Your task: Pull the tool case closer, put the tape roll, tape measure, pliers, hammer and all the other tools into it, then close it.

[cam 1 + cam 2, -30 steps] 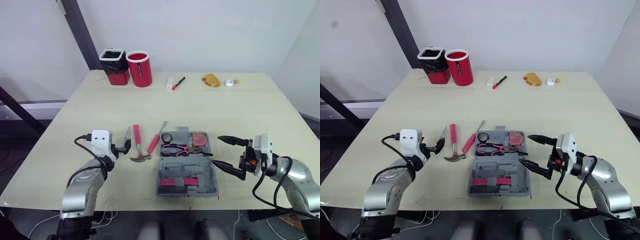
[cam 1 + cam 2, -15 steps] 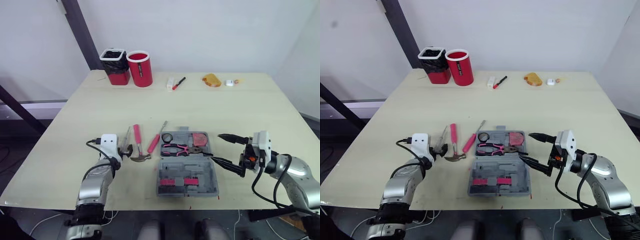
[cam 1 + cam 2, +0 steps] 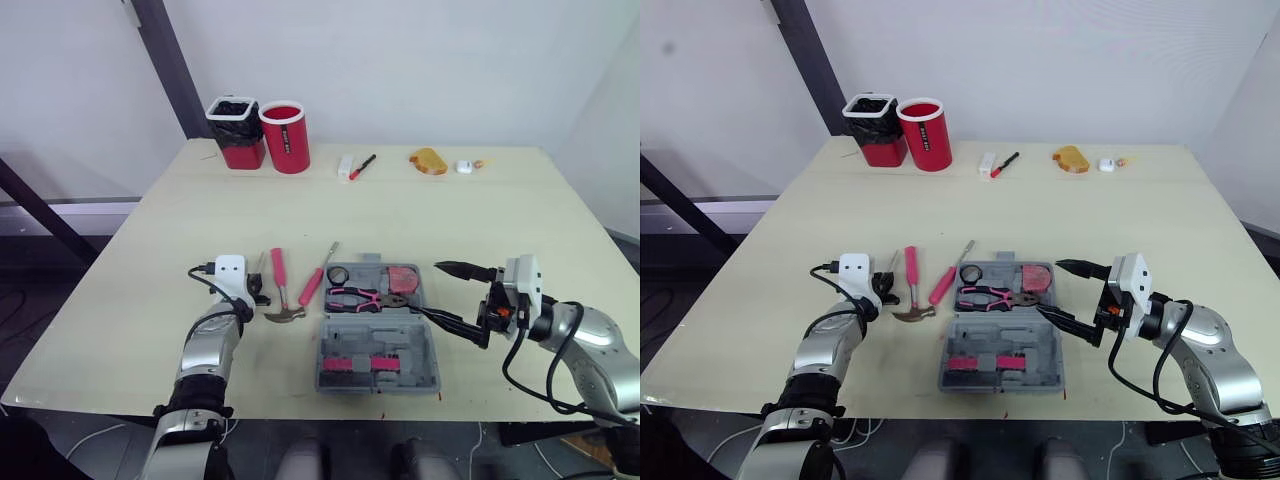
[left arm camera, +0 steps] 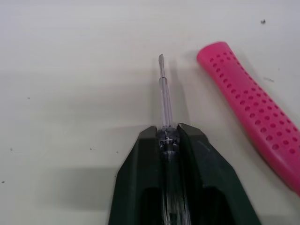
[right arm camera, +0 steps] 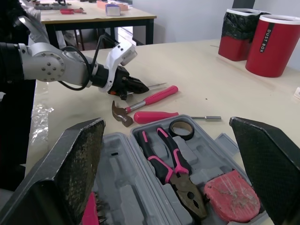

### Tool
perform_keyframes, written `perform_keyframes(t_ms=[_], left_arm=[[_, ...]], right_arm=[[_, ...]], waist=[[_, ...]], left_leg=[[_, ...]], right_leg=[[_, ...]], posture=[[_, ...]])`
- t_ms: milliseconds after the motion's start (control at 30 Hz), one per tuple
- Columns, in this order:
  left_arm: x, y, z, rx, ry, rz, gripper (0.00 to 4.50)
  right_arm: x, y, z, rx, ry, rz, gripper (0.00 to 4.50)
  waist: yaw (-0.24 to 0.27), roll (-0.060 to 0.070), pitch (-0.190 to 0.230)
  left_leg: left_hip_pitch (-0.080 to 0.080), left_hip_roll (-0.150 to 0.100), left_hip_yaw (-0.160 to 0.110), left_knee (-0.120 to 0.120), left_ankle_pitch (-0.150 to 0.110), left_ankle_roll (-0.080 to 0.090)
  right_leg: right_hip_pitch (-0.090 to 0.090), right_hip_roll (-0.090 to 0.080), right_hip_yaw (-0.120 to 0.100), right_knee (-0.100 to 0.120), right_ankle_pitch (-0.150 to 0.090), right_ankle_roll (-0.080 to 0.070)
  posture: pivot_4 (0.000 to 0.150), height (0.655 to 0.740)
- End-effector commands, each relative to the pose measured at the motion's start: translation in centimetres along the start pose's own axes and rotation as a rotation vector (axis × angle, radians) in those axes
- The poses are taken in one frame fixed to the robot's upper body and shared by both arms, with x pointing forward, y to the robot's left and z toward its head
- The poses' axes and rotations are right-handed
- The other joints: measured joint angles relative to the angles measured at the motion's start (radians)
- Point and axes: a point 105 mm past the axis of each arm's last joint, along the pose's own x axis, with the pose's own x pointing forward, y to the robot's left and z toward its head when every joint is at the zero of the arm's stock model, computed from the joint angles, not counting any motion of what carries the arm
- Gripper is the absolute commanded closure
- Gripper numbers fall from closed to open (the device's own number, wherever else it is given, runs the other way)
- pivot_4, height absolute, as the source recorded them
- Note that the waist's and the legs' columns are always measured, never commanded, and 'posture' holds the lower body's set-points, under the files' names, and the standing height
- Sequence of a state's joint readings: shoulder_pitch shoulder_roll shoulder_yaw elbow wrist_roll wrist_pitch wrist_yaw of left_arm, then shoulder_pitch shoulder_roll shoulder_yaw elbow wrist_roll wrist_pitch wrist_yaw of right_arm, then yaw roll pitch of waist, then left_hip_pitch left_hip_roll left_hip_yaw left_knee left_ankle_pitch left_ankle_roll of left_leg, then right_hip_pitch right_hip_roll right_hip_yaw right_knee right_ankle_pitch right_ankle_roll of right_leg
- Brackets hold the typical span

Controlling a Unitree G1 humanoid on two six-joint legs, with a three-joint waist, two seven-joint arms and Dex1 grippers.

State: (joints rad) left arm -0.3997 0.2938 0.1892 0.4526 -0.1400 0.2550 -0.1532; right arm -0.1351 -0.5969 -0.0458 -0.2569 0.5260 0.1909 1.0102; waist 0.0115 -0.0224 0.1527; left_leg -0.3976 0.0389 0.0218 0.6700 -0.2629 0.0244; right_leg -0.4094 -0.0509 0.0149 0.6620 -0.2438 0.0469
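Left wrist view, left pincer [image 4: 167, 134] clamping screwdriver [image 4: 164, 93], handle mostly hidden, right pincer [image 3: 432, 289] wide

We find the case [image 3: 412, 345] near the counter's [image 3: 450, 210] front edge, with the pliers [image 3: 362, 296], tape roll [image 3: 337, 275] and tape measure [image 3: 401, 279] in its far half. Left of it lie a screwdriver [image 3: 316, 281], the hammer [image 3: 279, 290], then a tester [image 4: 163, 93] in our left hand [image 3: 258, 290].

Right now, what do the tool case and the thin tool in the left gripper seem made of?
Tool case: grey matte moulded plastic, judging by its shaped recesses. Screwdriver, clamped in the left gripper: see-through glossy body, probably plastic; thin shaft with flat tip, likely metal.
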Motion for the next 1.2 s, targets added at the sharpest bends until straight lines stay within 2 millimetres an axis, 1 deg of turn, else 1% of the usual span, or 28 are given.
perform_keyframes(t_ms=[33,133,267,400,467,533,667,700,733,833,933,1033,1100,1200], left_arm=[[-0.6,-0.2,-0.9,-0.012,0.017,0.004,4.39],[-1.1,-0.1,-0.9,-0.02,0.012,0.01,4.39],[-1.6,1.0,-0.1,-0.006,-0.007,0.026,4.39],[-2.3,2.3,1.1,0.025,-0.033,0.02,4.39],[-2.8,2.8,2.4,0.04,-0.071,0.003,4.39],[-3.5,2.9,3.8,0.087,-0.099,-0.047,4.39],[-5.2,2.6,6.6,0.218,-0.126,-0.241,4.39],[-5.6,2.2,7.4,0.244,-0.138,-0.297,4.39],[-6.0,1.3,7.9,0.281,-0.134,-0.372,4.39],[-7.1,-1.2,8.7,0.341,-0.108,-0.577,4.39],[-7.8,-2.9,8.7,0.392,-0.087,-0.697,4.39],[-8.3,-5.9,8.5,0.453,-0.056,-0.865,4.39],[-8.5,-7.4,8.4,0.475,-0.038,-0.947,4.39],[-8.4,-8.9,8.3,0.516,-0.023,-1.022,4.39]], right_arm=[[0.2,-0.1,1.3,-0.05,-0.031,0.005,0.0],[0.2,-0.1,1.4,-0.047,-0.038,0.012,0.0],[0.2,0.3,1.4,-0.033,-0.06,0.068,0.0],[0.3,0.8,1.5,-0.007,-0.07,0.144,0.0],[0.4,0.9,1.5,0.002,-0.076,0.167,0.0],[0.6,1.0,1.5,0.006,-0.078,0.183,0.0],[0.7,0.7,1.1,-0.002,-0.073,0.186,0.0],[0.6,0.6,1.0,-0.003,-0.073,0.184,0.0],[0.6,0.6,1.0,-0.006,-0.074,0.179,0.0],[0.5,0.6,0.8,-0.011,-0.076,0.17,0.0],[0.4,0.7,0.7,-0.015,-0.073,0.162,0.0],[-0.1,0.7,0.6,-0.026,-0.065,0.134,0.0],[-0.4,0.8,0.6,-0.033,-0.061,0.111,0.0],[-0.6,0.7,0.4,-0.052,-0.052,0.082,0.0]], waist=[[0.0,0.0,0.0],[-0.001,0.0,0.0],[-0.002,0.0,0.0],[-0.007,0.0,0.0],[-0.01,0.0,0.0],[-0.011,0.0,0.0],[-0.007,0.0,0.0],[-0.007,-0.001,0.001],[-0.011,-0.003,0.003],[-0.007,-0.002,0.004],[-0.002,-0.002,0.004],[0.002,-0.002,0.004],[0.003,-0.002,0.004],[0.0,-0.002,0.004]], left_leg=[[0.0,0.0,0.0,0.0,0.0,0.0],[0.0,0.0,0.0,0.0,0.0,0.0],[0.0,0.0,0.0,0.0,0.0,0.0],[0.0,0.0,0.0,0.0,0.0,0.0],[0.0,0.0,-0.001,0.0,0.0,0.0],[0.0,0.0,-0.001,0.0,0.0,0.0],[0.0,0.0,-0.001,0.0,0.0,0.0],[0.0,0.0,-0.001,0.0,0.0,0.0],[0.0,0.0,-0.001,0.0,0.0,0.0],[-0.001,0.001,0.0,0.0,0.0,0.0],[-0.001,0.001,0.001,0.0,0.0,0.0],[-0.001,0.001,0.001,0.0,0.0,0.0],[-0.001,0.001,0.0,0.0,0.0,0.0],[-0.001,0.001,0.0,0.0,0.0,0.0]], right_leg=[[0.0,0.0,0.0,0.0,0.0,0.0],[0.0,0.0,0.0,0.0,0.0,0.0],[0.0,0.0,0.0,0.0,0.0,0.0],[0.0,0.0,0.0,0.0,0.0,0.0],[0.0,0.0,0.0,0.0,0.0,0.0],[0.0,0.0,-0.001,0.0,0.0,0.0],[0.0,0.0,-0.001,0.0,0.0,0.0],[0.0,0.0,0.0,0.0,0.0,0.0],[0.0,0.0,0.0,0.0,0.0,0.0],[0.0,0.0,-0.001,0.0,0.0,0.0],[0.0,0.0,0.0,-0.001,0.0,0.0],[-0.001,0.0,0.0,-0.001,0.0,0.0],[-0.001,0.0,-0.001,-0.001,0.0,0.0],[-0.001,0.001,0.0,-0.001,0.0,0.0]], posture=[[0.15,0.7371],[0.15,0.7371],[0.15,0.7371],[0.15,0.7371],[0.15,0.7371],[0.15,0.7371],[0.15,0.7371],[0.15,0.7371],[0.15,0.7371],[0.15,0.7371],[0.15,0.7371],[0.15,0.7371],[0.15,0.7371],[0.15,0.7371]])
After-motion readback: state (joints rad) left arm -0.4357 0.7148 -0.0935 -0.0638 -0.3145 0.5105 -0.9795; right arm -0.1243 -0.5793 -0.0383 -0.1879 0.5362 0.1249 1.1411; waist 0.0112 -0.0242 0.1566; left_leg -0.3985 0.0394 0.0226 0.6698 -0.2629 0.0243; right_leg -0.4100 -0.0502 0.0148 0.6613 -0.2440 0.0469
